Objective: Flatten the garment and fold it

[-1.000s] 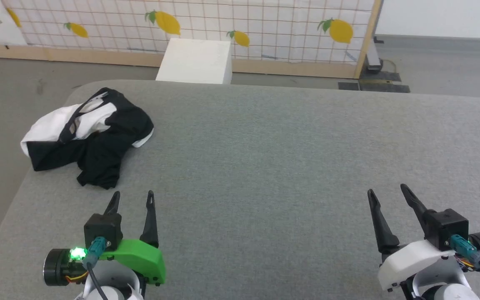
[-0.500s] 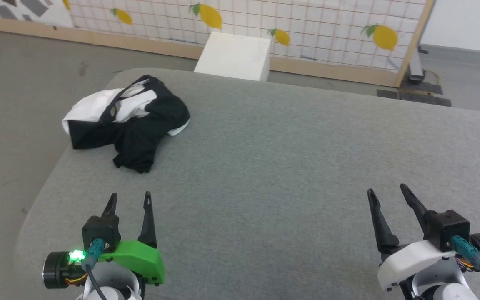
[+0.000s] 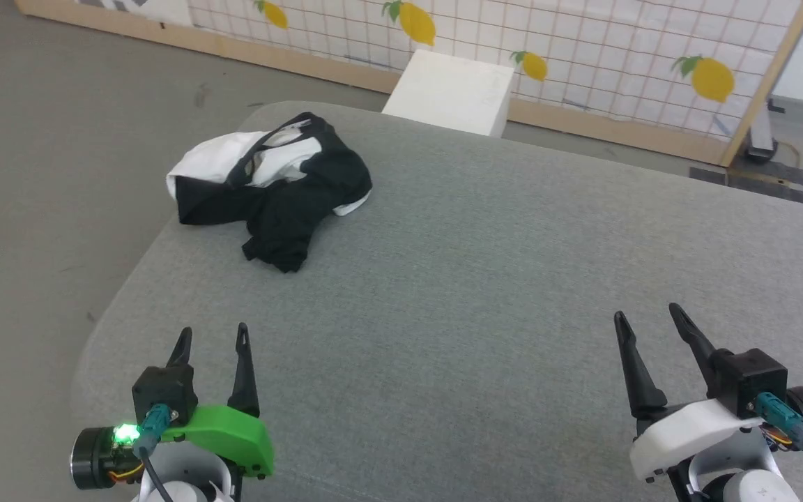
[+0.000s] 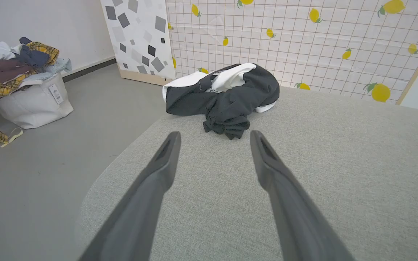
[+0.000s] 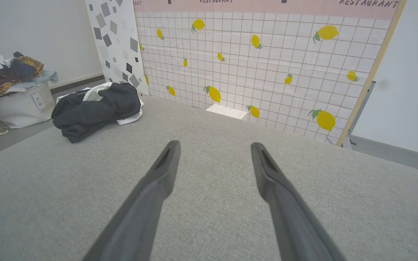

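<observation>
— What's nearest?
— Over the near edge of the grey bench (image 3: pixel 485 279), the left gripper (image 3: pixel 212 329) and the right gripper (image 3: pixel 645 311). Both have their fingers spread wide and hold nothing.
— And the garment (image 3: pixel 283 185)?
— It's crumpled in a heap at the bench's far left corner, well apart from both. Past the far edge stands a white box (image 3: pixel 454 90).

A crumpled T-shirt (image 3: pixel 276 188), white with black sleeves, lies bunched near the far left corner of the grey fabric worktop (image 3: pixel 478 279). The left gripper (image 3: pixel 213 329), on a green mount, and the right gripper (image 3: pixel 645 312), on a white mount, hover at the near edge, well apart, both with jaws spread and empty. Beyond the worktop a white box (image 3: pixel 450 92) stands on the floor (image 3: pixel 60 174) against a lemon-printed screen (image 3: pixel 583 49).
</observation>
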Robot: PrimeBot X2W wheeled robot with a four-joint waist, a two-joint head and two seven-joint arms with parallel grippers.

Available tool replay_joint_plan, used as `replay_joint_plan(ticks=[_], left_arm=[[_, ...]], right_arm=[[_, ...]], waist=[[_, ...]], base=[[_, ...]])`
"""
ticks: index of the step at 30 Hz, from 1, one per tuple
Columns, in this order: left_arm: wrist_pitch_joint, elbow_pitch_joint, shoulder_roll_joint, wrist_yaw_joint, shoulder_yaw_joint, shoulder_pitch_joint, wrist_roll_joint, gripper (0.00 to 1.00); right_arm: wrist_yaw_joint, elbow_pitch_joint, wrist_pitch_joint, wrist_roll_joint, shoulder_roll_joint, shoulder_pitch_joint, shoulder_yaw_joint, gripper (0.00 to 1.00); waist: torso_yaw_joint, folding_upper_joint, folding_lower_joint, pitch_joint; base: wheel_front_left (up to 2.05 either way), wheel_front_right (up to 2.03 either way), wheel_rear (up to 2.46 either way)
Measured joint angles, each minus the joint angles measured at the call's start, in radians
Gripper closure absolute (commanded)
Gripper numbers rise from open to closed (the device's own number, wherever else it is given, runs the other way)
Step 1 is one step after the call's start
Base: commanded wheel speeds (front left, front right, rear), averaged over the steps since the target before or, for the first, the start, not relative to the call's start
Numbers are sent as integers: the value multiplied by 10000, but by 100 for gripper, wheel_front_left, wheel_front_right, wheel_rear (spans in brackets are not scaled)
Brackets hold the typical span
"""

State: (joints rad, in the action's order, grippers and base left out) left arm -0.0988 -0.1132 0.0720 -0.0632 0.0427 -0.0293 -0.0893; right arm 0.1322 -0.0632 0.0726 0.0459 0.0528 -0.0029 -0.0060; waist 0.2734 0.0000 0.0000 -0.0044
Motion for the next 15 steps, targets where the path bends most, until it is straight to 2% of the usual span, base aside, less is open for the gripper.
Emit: replay_joint_plan(ticks=[15], left_arm=[[-307, -272, 96, -272, 77, -124, -245, 0]], right_arm=[[0, -196, 247, 144, 0, -174, 13, 0]], waist=[[804, 0, 0, -8]], base=[[0, 0, 0]])
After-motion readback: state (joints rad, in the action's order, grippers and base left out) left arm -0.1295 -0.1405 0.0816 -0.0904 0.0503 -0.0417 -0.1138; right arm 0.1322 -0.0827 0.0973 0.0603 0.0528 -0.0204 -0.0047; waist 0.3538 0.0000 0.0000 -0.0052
